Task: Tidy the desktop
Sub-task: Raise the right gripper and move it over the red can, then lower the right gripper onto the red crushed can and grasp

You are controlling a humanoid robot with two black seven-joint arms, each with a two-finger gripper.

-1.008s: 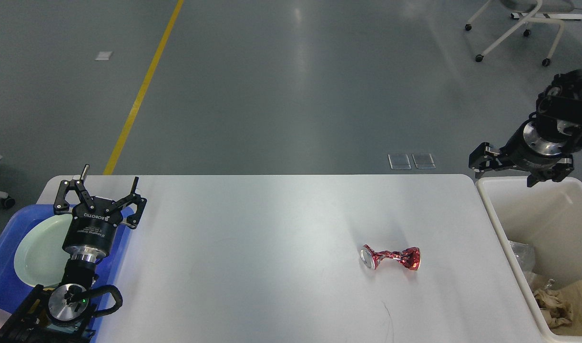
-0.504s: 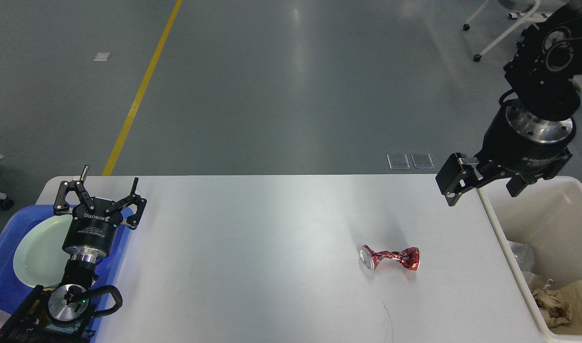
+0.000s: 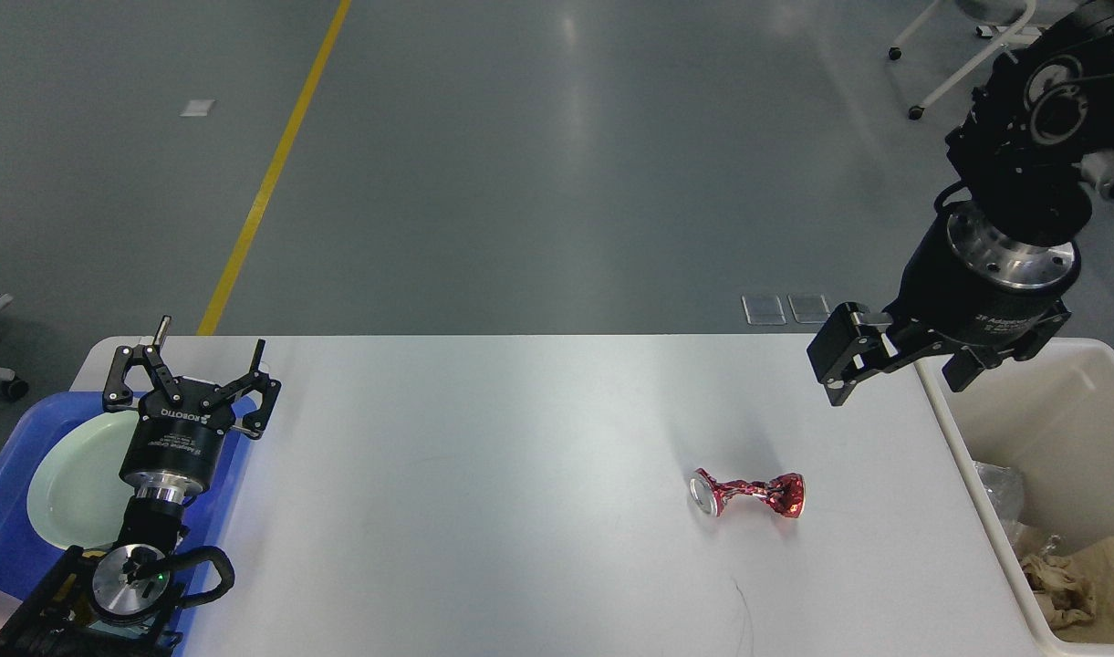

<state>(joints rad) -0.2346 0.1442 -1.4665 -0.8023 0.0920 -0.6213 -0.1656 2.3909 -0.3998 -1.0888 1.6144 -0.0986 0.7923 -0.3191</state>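
right gripper (image 3: 894, 360) has shifted left past the bin (image 3: 953, 429) rim over the desktop (image 3: 520, 456) far right edge, fingers spread, empty, crushed red can (image 3: 748, 494) right of centre amid bare surface, left gripper (image 3: 192, 360) wide open, empty, above blue tray (image 3: 9, 474)

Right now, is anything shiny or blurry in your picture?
Head view: the picture is sharp, no blur; pale streaks of ceiling-light glare run down the grey floor; a soft bright sheen crosses the middle of the desktop; the crushed red can glints and casts only a faint shadow.
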